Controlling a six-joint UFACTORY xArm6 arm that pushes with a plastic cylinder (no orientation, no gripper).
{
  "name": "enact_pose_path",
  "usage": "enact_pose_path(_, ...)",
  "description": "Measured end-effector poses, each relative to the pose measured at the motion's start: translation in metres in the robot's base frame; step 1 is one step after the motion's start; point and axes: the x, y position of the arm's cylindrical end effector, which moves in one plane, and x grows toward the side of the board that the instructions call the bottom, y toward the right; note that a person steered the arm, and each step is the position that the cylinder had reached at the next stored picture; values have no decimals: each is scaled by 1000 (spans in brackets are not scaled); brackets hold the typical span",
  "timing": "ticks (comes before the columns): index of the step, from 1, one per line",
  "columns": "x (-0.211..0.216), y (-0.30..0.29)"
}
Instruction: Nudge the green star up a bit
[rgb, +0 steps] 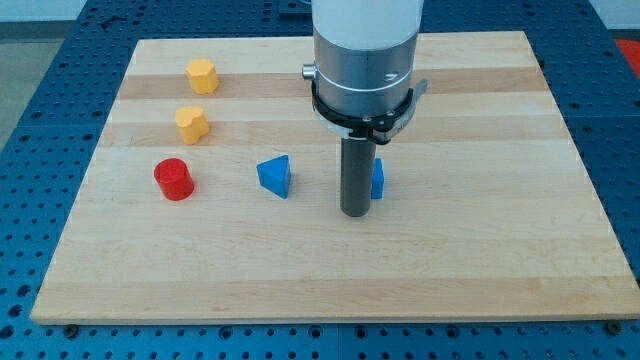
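No green star shows in the camera view; it may be hidden behind the arm. My tip (353, 212) rests on the wooden board (480, 250) near its middle. A blue block (377, 179) peeks out just right of the rod, mostly hidden, touching or nearly touching it. A blue triangular block (275, 175) lies to the tip's left. A red cylinder (174, 179) sits further left. Two yellow blocks stand at the upper left, one (192, 124) below the other (202, 75).
The arm's large silver and white body (364, 60) covers the board's upper middle. The board lies on a blue perforated table (40, 60).
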Motion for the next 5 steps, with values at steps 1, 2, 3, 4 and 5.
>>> enact_pose_path(1, 5, 15)
enact_pose_path(2, 7, 60)
enact_pose_path(3, -9, 75)
enact_pose_path(4, -56, 155)
enact_pose_path(5, -113, 169)
